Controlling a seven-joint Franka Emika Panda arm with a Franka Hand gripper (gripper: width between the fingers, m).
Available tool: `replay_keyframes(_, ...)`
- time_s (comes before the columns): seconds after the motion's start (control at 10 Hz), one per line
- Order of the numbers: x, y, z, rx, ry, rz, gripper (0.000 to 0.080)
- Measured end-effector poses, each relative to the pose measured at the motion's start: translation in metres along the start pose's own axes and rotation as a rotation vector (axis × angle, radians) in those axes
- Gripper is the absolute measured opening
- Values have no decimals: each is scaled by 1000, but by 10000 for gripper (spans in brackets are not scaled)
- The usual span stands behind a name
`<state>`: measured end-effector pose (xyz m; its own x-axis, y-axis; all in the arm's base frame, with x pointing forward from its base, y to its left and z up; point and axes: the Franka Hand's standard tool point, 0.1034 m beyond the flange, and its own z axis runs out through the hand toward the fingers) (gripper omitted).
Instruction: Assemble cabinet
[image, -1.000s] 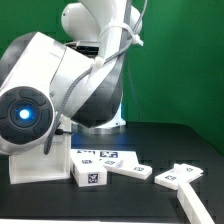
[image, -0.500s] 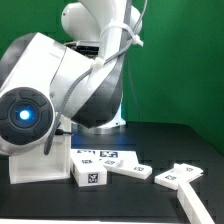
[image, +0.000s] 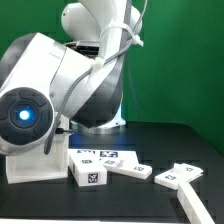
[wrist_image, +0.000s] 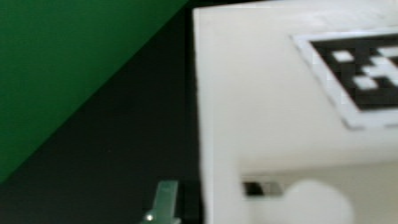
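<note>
Cabinet (wrist_image: 267, 110) | square black-white tag (wrist_image: 365, 75) on white face | tool (wrist_image: 167, 202) grip: cannot tell

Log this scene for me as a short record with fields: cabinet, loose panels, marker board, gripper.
cabinet: white body on black table, at the exterior view's left
panels: several loose, tagged, lying to the exterior view's right of cabinet
marker board: flat, behind panels
finger: one visible, beside cabinet wall; open or shut unclear
</note>
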<state>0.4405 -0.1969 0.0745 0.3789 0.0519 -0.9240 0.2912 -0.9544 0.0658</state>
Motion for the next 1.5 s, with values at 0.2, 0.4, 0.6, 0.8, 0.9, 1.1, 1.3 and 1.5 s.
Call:
replay_keyframes(0.2, -6, -7, -8, 23, -3, -9, 37)
replay_keyframes(0.4, -28, -7, -92, -15, 194, 31, 32)
replay_keyframes(0.6, -32, -3, -90, -38, 386, 19, 32)
replay_keyframes(0.8, -28, 0, -97, -48, 538, 19, 32)
replay_keyframes(0.9, -29, -4, -103, -32, 607, 26, 32)
replay_keyframes(1.1, -26, -29, -142, 112, 757, 63, 32)
replay_keyframes(1.3, -7, -47, -174, 148, 956, 154, 32)
replay_keyframes(1.5, -6, -40, -172, 115, 1073, 173, 32)
